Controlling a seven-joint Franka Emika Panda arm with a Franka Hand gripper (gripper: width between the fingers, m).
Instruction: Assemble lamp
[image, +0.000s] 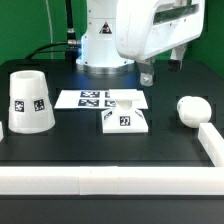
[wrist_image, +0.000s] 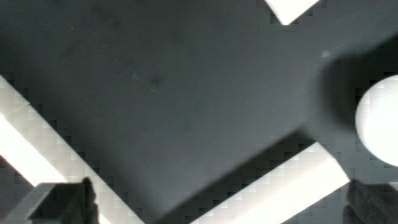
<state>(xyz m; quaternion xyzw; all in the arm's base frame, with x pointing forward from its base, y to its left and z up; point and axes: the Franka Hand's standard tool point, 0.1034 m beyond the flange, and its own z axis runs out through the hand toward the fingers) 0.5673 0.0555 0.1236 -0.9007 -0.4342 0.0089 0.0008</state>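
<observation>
Exterior view: a matte black bench carries three smooth white plastic lamp parts. The tapered shade stands wide end down at the exterior view's left, its axis vertical. The flat square base lies at centre, socket upward, just before the marker board. The round-headed bulb rests at the exterior view's right.

Wrist view: the fingers are spread wide apart and hold nothing.

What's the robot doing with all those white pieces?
It is building a lamp, but no pieces are joined yet. The gripper hangs above the black table, open and holding nothing. The shade stands alone at the exterior view's left. The base sits in the middle, in front of the marker board. The bulb lies at the right.
</observation>
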